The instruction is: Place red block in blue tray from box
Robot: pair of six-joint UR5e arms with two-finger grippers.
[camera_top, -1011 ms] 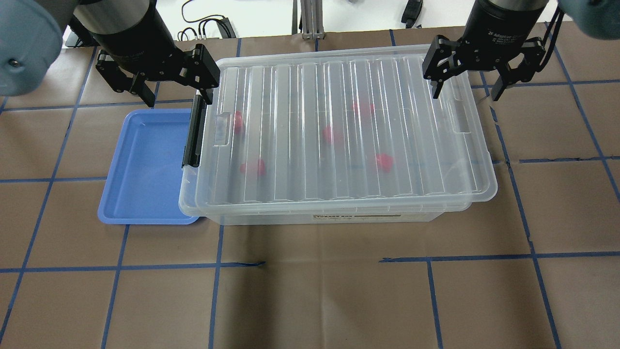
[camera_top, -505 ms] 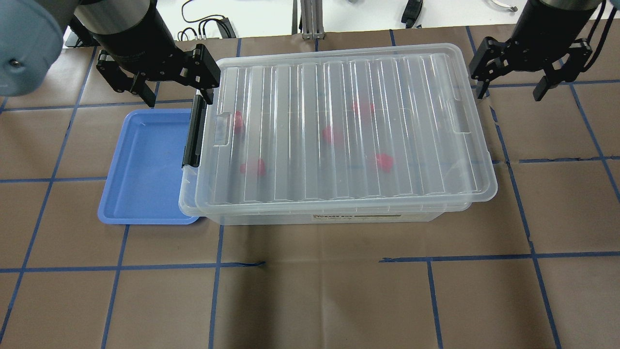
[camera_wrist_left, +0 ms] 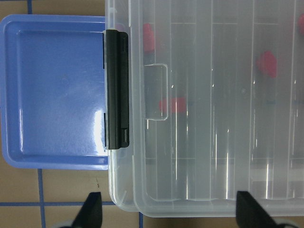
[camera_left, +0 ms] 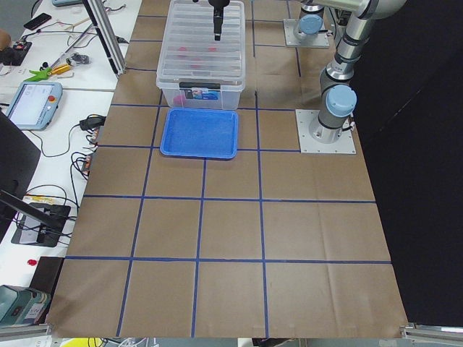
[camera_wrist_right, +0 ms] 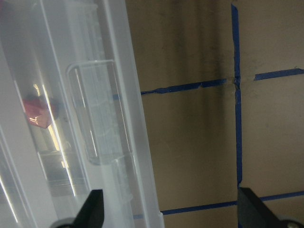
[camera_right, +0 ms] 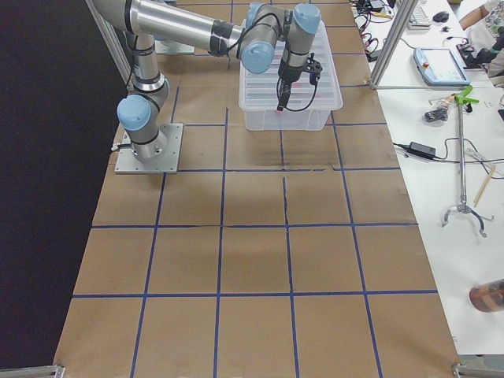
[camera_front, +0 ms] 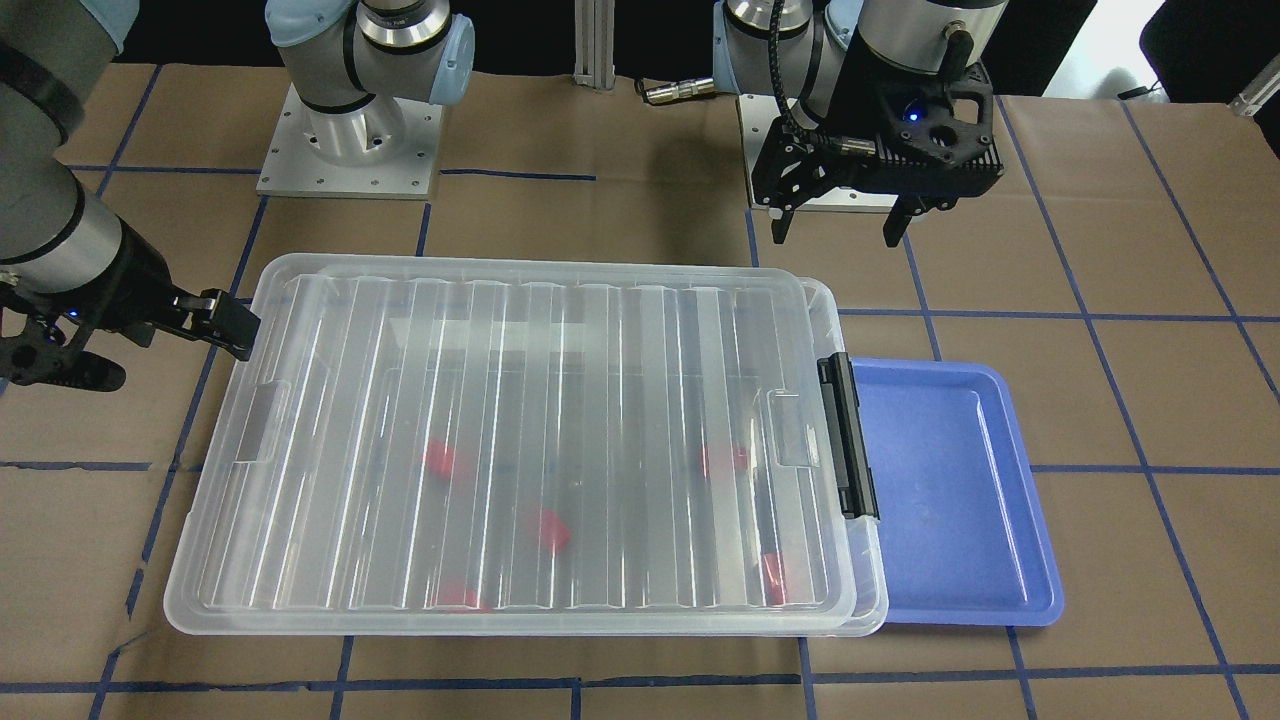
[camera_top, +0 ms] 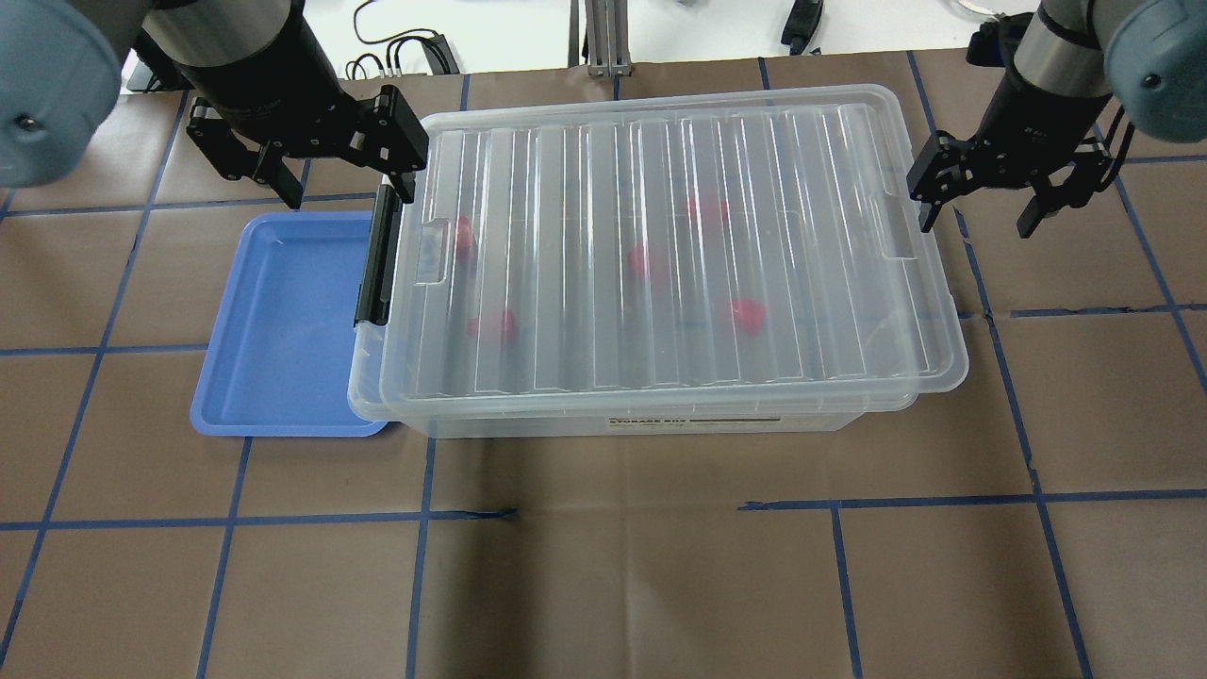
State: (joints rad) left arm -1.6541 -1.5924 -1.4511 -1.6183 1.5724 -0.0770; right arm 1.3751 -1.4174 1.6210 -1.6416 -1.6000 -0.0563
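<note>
The box (camera_top: 528, 424) stands mid-table with its ribbed lid lying loose, shifted to the right; it also shows in the front view (camera_front: 300, 620). Several red blocks lie inside, blurred through the lid, one of them near the right (camera_top: 745, 314) and one seen in the left wrist view (camera_wrist_left: 173, 104). The blue tray (camera_top: 283, 311) lies empty against the box's left end, also in the left wrist view (camera_wrist_left: 52, 90). My left gripper (camera_top: 349, 193) hangs open above the box's far-left corner. My right gripper (camera_top: 974, 224) is open and empty beside the box's right end (camera_wrist_right: 104, 118).
A black latch (camera_top: 377, 259) sits unfastened on the box's left end, next to the tray. Blue tape lines cross the brown table. The arm bases (camera_front: 350, 140) stand on the near side of the box. Benches with tablets and cables (camera_left: 32, 101) run along the far side of the table.
My right gripper has moved right off the lid's far-right corner, then nearer and lower beside the box's right end. The left arm, box and tray have not moved.
</note>
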